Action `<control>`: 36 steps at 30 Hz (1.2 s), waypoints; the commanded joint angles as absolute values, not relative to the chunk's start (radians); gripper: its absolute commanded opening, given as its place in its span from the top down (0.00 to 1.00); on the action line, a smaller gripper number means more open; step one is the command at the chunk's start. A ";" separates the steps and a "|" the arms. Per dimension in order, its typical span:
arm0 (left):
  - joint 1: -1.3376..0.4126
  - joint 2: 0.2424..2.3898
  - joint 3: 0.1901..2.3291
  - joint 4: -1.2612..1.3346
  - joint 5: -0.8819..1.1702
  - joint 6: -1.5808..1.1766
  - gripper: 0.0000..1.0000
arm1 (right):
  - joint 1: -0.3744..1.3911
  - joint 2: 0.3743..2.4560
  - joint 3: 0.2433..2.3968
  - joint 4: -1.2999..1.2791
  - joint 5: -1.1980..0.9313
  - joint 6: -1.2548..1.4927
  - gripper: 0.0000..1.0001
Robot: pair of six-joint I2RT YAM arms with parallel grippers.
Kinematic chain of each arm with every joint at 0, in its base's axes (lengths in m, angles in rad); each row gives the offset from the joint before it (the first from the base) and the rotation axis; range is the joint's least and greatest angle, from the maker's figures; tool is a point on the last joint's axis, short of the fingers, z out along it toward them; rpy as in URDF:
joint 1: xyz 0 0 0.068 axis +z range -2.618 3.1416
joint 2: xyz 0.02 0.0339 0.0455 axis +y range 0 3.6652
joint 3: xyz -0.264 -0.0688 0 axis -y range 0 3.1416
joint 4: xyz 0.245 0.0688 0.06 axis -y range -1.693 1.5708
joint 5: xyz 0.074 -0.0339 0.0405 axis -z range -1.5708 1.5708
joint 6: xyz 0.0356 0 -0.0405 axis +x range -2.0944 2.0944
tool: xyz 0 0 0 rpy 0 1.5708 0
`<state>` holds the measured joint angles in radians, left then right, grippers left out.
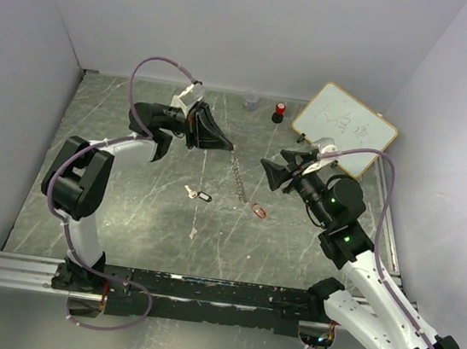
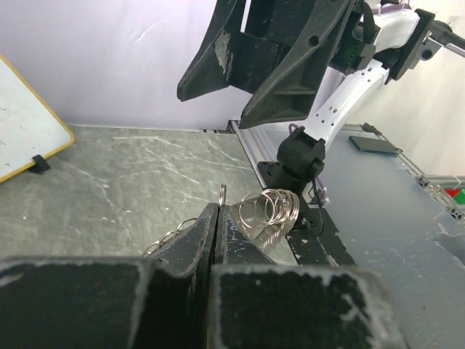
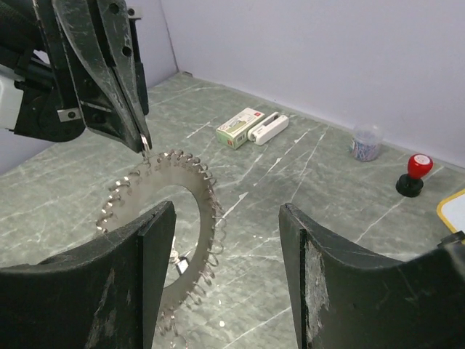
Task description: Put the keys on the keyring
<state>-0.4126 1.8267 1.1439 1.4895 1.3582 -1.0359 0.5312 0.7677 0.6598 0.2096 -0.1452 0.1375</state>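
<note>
Hanging edge-on, keyring (image 1: 240,175) perhaps carries red key (image 1: 256,209).

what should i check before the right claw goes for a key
1. Left claw shut on the top edge of the ring: ok.
2. Right claw open and empty: ok.
3. Black key lying loose on the table, nothing on it: ok.
4. Red key threaded on the ring: cannot tell; it sits at the ring's lower end.
5. Ring's lower end clear of the table: cannot tell.
</note>
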 commanded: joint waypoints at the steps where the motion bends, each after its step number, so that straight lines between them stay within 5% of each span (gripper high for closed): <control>1: -0.399 1.752 1.105 1.531 1.301 -0.922 0.93 | 0.532 0.788 0.674 0.207 -0.181 0.133 0.41; 5: -0.444 1.561 1.099 0.641 0.985 -0.259 0.93 | 0.532 0.820 0.680 0.223 -0.230 0.144 0.40; 7: -0.487 1.528 1.135 0.457 0.877 -0.112 0.93 | 0.532 0.844 0.683 0.234 -0.260 0.149 0.40; 14: -0.551 1.472 1.095 0.432 0.632 -0.138 0.93 | 0.532 0.872 0.692 0.265 -0.306 0.157 0.38; 33: -0.702 1.411 1.113 0.341 0.491 -0.116 0.93 | 0.532 1.087 0.777 0.258 -0.314 0.079 0.35; 36: -0.713 1.398 1.107 0.340 0.493 -0.120 0.93 | 0.532 1.105 0.773 0.280 -0.316 0.074 0.54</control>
<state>-0.6945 1.4483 1.0725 0.3218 0.5133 -0.1303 0.5312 1.0927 0.7422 0.2417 -0.3218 0.0978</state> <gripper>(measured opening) 0.073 0.607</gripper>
